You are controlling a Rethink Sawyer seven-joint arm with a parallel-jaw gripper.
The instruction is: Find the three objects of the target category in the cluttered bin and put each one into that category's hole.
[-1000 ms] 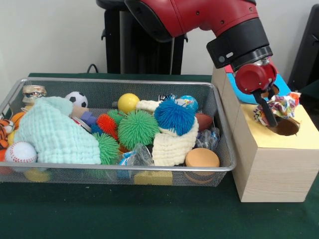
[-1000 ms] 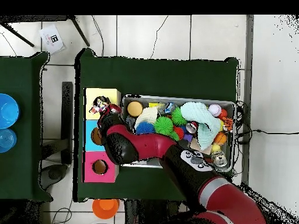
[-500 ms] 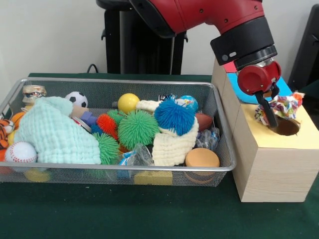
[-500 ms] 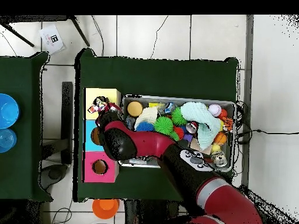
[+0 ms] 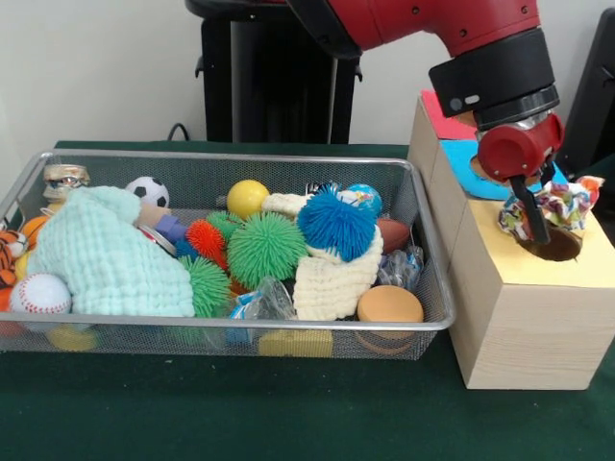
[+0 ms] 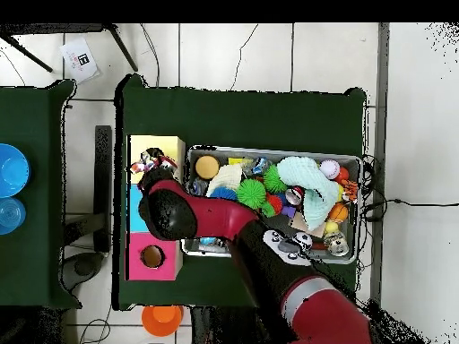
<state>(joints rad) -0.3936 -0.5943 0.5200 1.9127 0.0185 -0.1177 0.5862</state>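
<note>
A multicoloured patterned cloth [image 5: 555,205] hangs bunched at the dark round hole [image 5: 554,246] in the yellow top of the wooden box [image 5: 524,317]. My gripper [image 5: 540,235] points down at the hole's left rim, shut on the cloth's left side. In the overhead view the cloth [image 6: 151,164] lies on the yellow section [image 6: 154,145], with my wrist [image 6: 164,202] covering the blue section beside it. A mint green cloth [image 5: 106,254] and a white knitted cloth [image 5: 332,279] lie in the wire bin [image 5: 240,323].
The bin also holds a blue spiky ball [image 5: 334,223], a green spiky ball [image 5: 266,247], a yellow ball [image 5: 247,198], a soccer ball [image 5: 147,190] and a baseball [image 5: 40,293]. The box's pink section has its own hole [image 6: 152,257].
My gripper has shifted right along the box top, carrying the patterned cloth with it over the hole in the yellow section.
</note>
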